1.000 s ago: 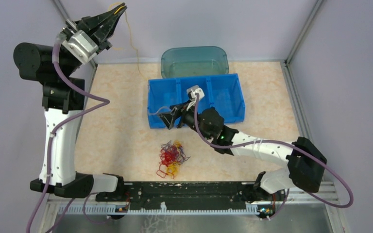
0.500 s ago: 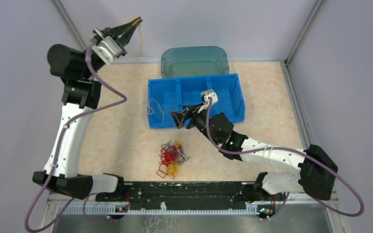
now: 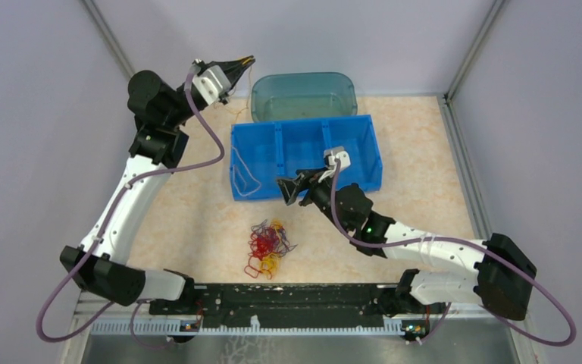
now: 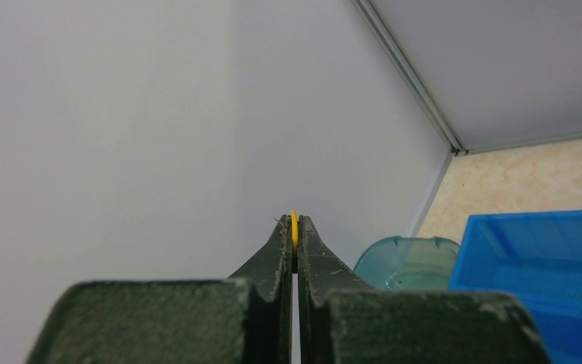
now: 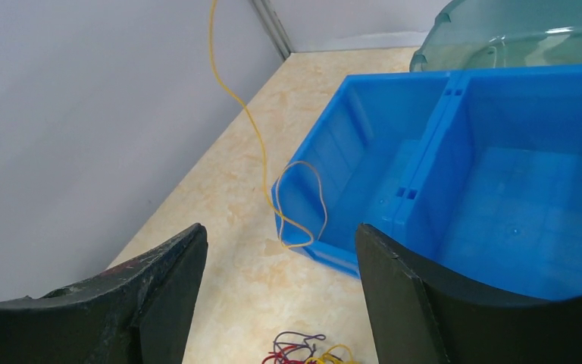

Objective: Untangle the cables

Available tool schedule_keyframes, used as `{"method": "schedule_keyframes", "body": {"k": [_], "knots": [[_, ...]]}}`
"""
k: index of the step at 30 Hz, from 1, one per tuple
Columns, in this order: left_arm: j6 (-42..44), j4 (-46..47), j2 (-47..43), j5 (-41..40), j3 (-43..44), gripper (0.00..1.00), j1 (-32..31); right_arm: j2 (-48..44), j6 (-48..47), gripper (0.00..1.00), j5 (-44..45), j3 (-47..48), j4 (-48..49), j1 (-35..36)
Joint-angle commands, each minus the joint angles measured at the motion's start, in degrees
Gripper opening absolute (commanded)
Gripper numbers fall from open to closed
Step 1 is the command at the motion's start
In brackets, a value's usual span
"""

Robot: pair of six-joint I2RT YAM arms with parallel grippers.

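A clump of red, yellow and dark purple cables (image 3: 267, 249) lies on the table in front of the blue bin; its top edge shows in the right wrist view (image 5: 308, 350). My left gripper (image 3: 247, 61) is raised at the back left, shut on one end of a yellow cable (image 4: 294, 224). That cable hangs down and its lower loop (image 5: 301, 203) drapes over the blue bin's left front corner. My right gripper (image 3: 288, 189) is open and empty just in front of the bin, above the table behind the clump.
A blue three-compartment bin (image 3: 364, 163) stands mid-table; it fills the right of the right wrist view (image 5: 500, 220). A teal translucent tub (image 3: 304, 95) sits behind it. Grey walls enclose the table on the left, back and right.
My left gripper has swung right and toward the teal tub, carrying the yellow cable; its loop now lies on the bin's left corner. My right gripper has shifted slightly right.
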Motion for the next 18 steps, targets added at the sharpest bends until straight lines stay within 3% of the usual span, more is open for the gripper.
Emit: {"method": "schedule_keyframes", "body": {"k": [1, 9, 18], "knots": [[-0.51, 2.26, 3.15, -2.17, 6.88, 0.00, -1.04, -2.12, -0.22, 0.72, 1.33, -0.27, 2.08, -0.96], [2.14, 4.79, 9.74, -4.61, 15.08, 0.00, -1.75, -2.76, -0.31, 0.72, 1.34, -0.48, 2.12, -1.46], [2.90, 2.72, 9.03, -6.84, 6.71, 0.00, -1.75, -4.32, 0.26, 0.72, 1.61, -1.89, 1.54, -2.59]]}}
